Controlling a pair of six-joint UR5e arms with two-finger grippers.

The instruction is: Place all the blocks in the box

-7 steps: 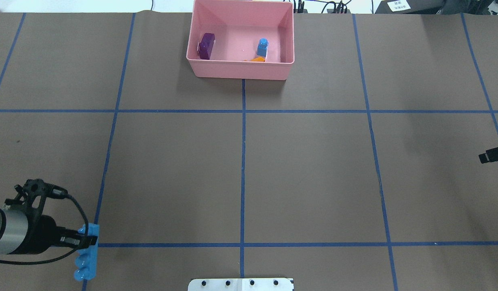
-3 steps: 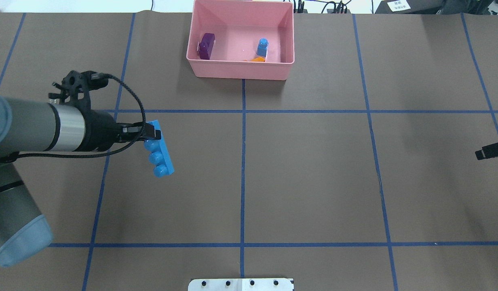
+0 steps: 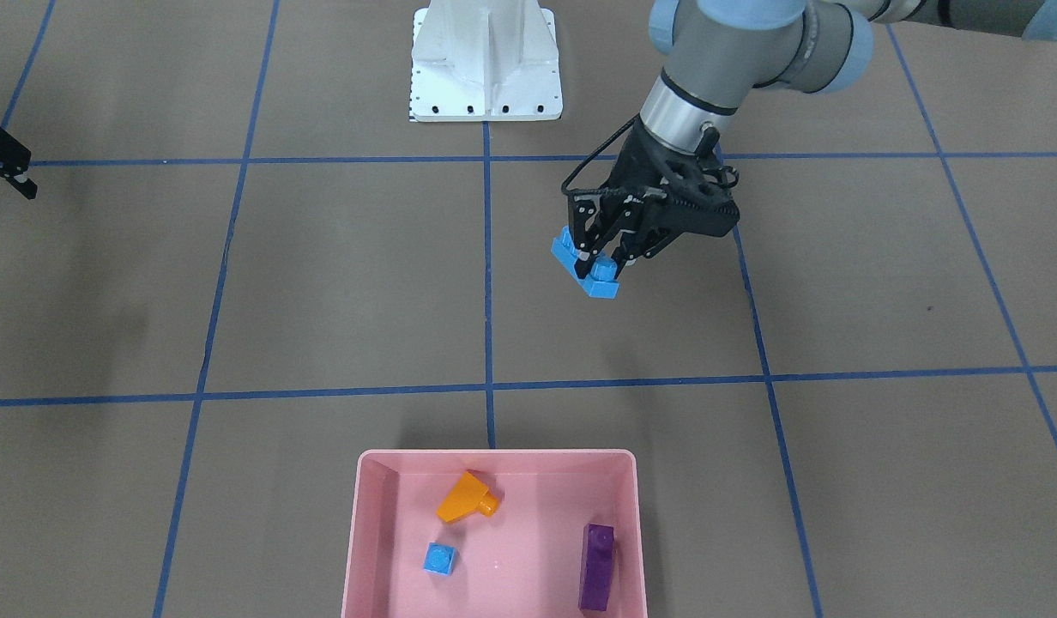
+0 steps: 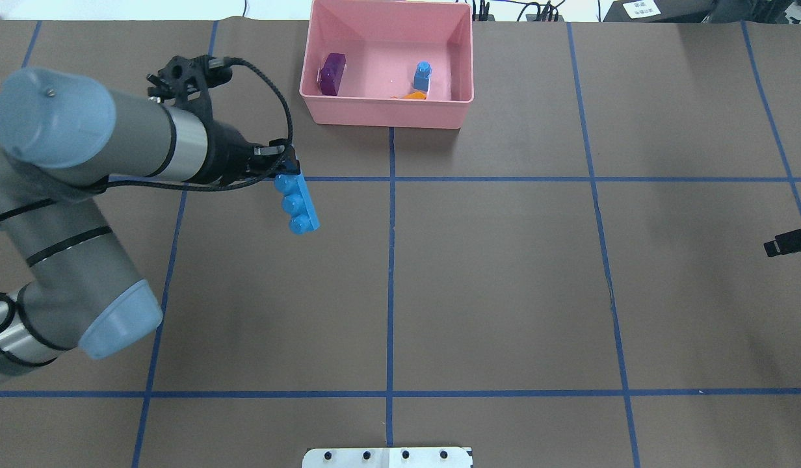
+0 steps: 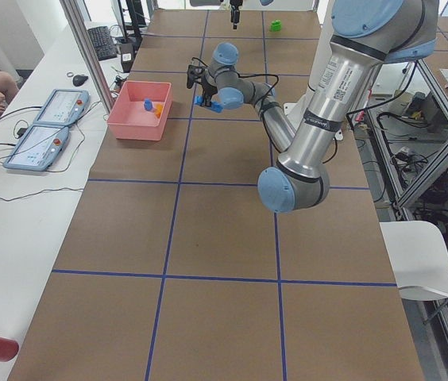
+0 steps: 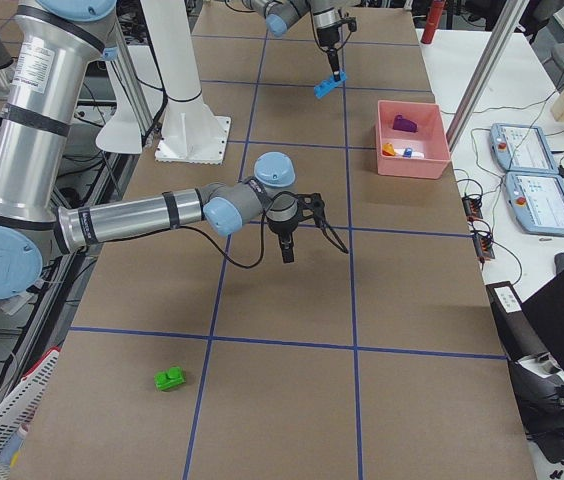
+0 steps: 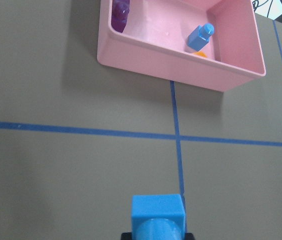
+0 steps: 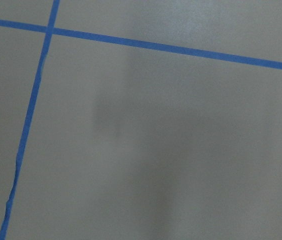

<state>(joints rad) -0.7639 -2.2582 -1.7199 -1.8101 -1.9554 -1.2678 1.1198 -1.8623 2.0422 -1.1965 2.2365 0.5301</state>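
The blue strip (image 4: 298,205), clamped by one end in the left jaws, hangs near the box (image 4: 387,114), presumably lifted to clear its wall; the right jaws' opening cannot be told.

Five blocks: one orange (image 3: 466,498), one blue cube (image 3: 440,559), one purple (image 3: 597,566), one blue strip (image 4: 298,205), one green (image 6: 170,379). One box (image 4: 387,112). Two claws: left claw (image 3: 600,257), right claw (image 6: 286,258).
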